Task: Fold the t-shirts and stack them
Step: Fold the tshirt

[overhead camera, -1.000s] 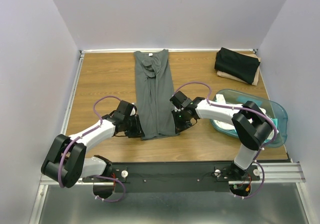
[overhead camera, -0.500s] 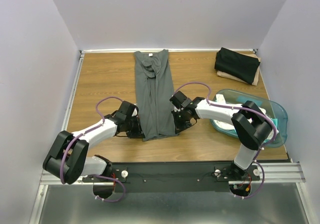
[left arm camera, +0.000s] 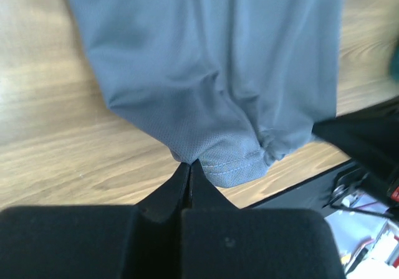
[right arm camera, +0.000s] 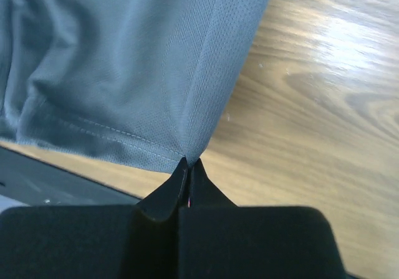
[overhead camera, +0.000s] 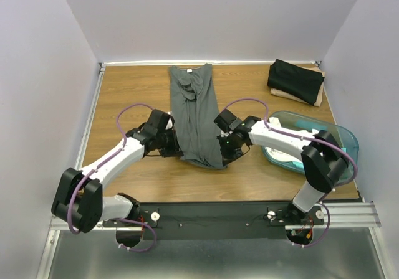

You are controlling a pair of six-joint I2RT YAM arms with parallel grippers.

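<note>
Left end effector (left arm camera: 189, 165) is squeezed tight on the near left hem corner of the dark grey t-shirt (overhead camera: 196, 114), and the right end effector (right arm camera: 187, 162) is pinching the near right corner the same way. The shirt's a long narrow strip stretching away from both of them across the desk (overhead camera: 131, 92), hem end bunched up between the two

Robot lab cell, plain white walls (overhead camera: 218, 17), rail-edged wooden table (overhead camera: 131, 83)

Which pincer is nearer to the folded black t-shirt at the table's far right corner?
Right. The right pincer holds the grey t-shirt by its hem, left of the black t-shirt; the left pincer holds the other corner, farther left.
</note>
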